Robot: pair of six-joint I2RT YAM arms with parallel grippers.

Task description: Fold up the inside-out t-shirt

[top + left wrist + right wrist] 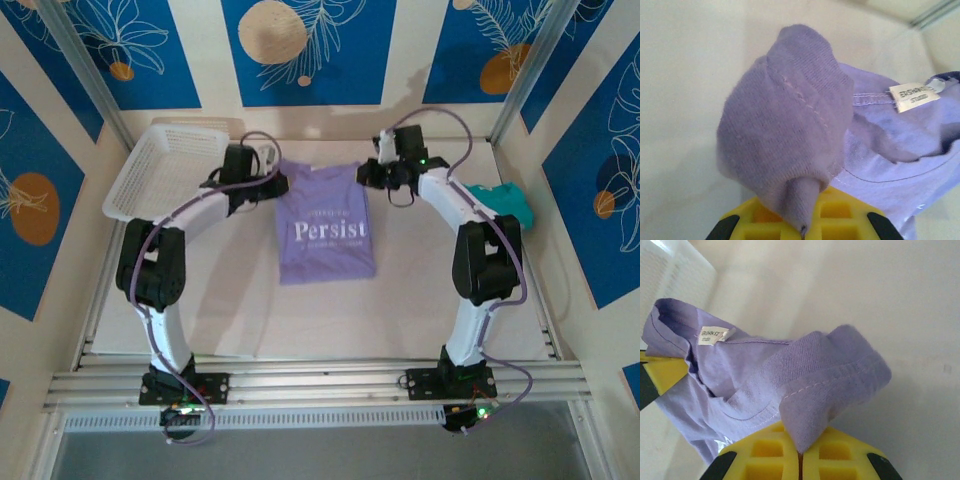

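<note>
1. Looking down from above, you find the t-shirt (325,235) held up off the table (300,320) by its collar end, between the two arms. Its white lettering faces up and its collar end is farthest from the bases.
2. Your left gripper (262,186) sits at the far left corner of the shirt and your right gripper (377,172) at the far right corner. Each is clamped tight on a pinch of purple cloth.
3. My judgement of progress: the shirt reads as a narrow rectangle with no sleeves sticking out, but the sides are not tucked in. The lengthwise fold, collar end to near hem, is not yet made, and the step in hand seems to be swinging the shirt to spread it out.
4. The overhead view gives you the layout: the basket (165,165) at far left, apart from the shirt, and a teal garment (505,205) by the right wall.
5. The wrist views give you grip detail too small to read from above. On the left, cloth bunches into a hump above the closed yellow fingers (840,215). On the right, a stitched hem drapes over the fingers (765,454). The neck label (914,96) sits just beyond.
</note>
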